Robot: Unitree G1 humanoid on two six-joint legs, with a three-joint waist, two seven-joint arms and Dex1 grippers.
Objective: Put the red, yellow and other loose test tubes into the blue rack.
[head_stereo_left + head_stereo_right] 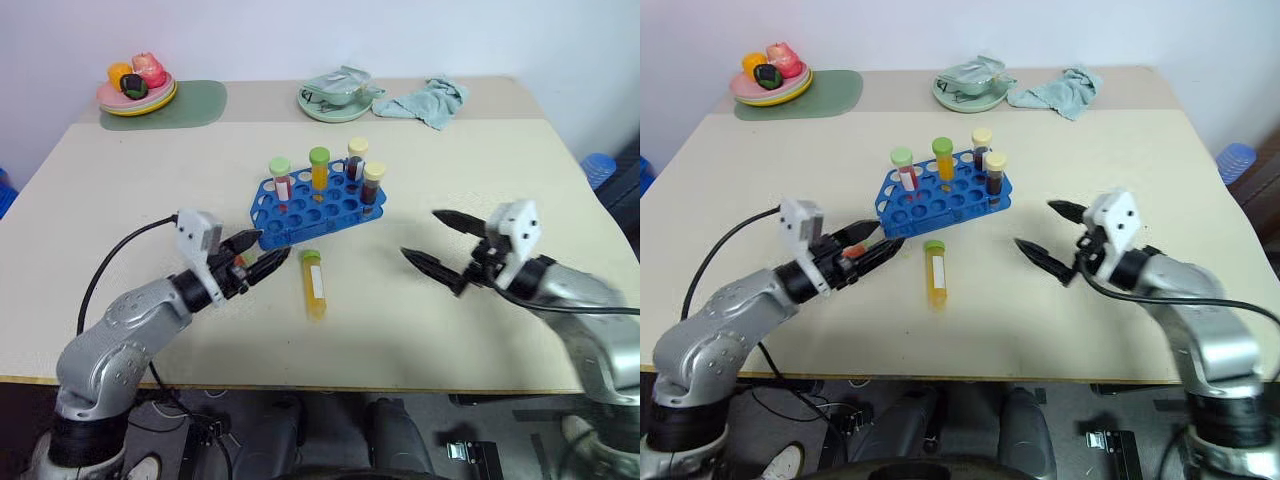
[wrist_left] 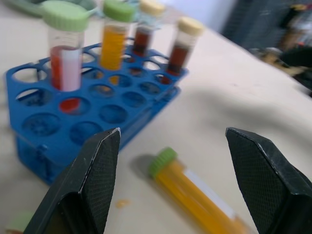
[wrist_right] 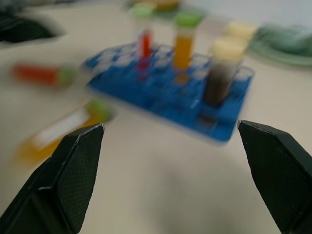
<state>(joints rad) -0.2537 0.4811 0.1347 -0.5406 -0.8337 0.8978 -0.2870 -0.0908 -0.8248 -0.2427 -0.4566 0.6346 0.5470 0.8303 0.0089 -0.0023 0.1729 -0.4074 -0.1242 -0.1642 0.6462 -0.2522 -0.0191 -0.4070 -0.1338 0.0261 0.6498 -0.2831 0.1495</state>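
Yellow tube (image 1: 315, 286) lies just beside left pincer (image 1: 262, 253), fingers apart.

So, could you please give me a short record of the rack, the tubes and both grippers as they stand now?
blue rack: mid-table, four tubes upright in it
racked: red tube, orange tube, two dark brown tubes
yellow tube: lying on the table before the rack, green cap toward it
loose red tube: lying by the left gripper
left gripper: open, empty, near the rack's front corner
right gripper: open, empty
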